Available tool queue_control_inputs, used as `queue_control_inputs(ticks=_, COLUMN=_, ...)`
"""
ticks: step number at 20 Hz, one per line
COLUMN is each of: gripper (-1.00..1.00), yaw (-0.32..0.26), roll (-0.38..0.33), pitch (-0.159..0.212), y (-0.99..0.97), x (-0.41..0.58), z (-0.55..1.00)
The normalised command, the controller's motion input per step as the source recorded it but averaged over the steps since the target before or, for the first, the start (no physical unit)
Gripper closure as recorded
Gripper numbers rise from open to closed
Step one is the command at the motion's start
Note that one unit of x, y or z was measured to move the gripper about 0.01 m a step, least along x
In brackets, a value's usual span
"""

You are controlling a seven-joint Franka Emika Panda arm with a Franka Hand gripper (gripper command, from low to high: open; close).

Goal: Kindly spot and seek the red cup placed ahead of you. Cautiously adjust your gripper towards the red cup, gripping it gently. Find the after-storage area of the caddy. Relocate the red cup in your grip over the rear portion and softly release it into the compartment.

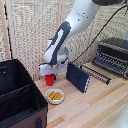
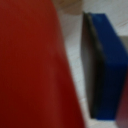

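The red cup [image 1: 49, 79] is at the back of the wooden table, directly under my gripper [image 1: 52, 73], which is down over its top. In the wrist view the red cup [image 2: 35, 65] is very close and blurred and fills most of the picture. My fingers do not show clearly in either view, so I cannot tell whether they are closed on the cup or whether it still rests on the table. The black fabric caddy [image 1: 15, 95] with inner dividers stands at the exterior view's left, apart from the cup.
A white bowl of yellow food [image 1: 55, 95] sits in front of the cup. A dark-blue flat case [image 1: 78, 77] leans beside the gripper and also shows in the wrist view [image 2: 107, 65]. A toaster oven [image 1: 114, 55] stands at the exterior view's right.
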Motion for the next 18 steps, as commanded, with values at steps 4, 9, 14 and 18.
queue_control_inputs(ticks=4, gripper=1.00, yaw=-0.117, roll=0.017, pitch=0.154, y=0.11, x=-0.015, z=0.43)
queue_control_inputs(ticks=9, gripper=1.00, yaw=-0.070, roll=0.011, pitch=0.192, y=0.00, x=0.000, z=0.70)
queue_control_inputs(ticks=14, gripper=1.00, yaw=-0.077, roll=0.002, pitch=0.169, y=0.00, x=0.018, z=0.78)
queue_control_inputs(ticks=18, gripper=1.00, yaw=-0.060, roll=0.000, pitch=0.153, y=0.05, x=0.134, z=0.80)
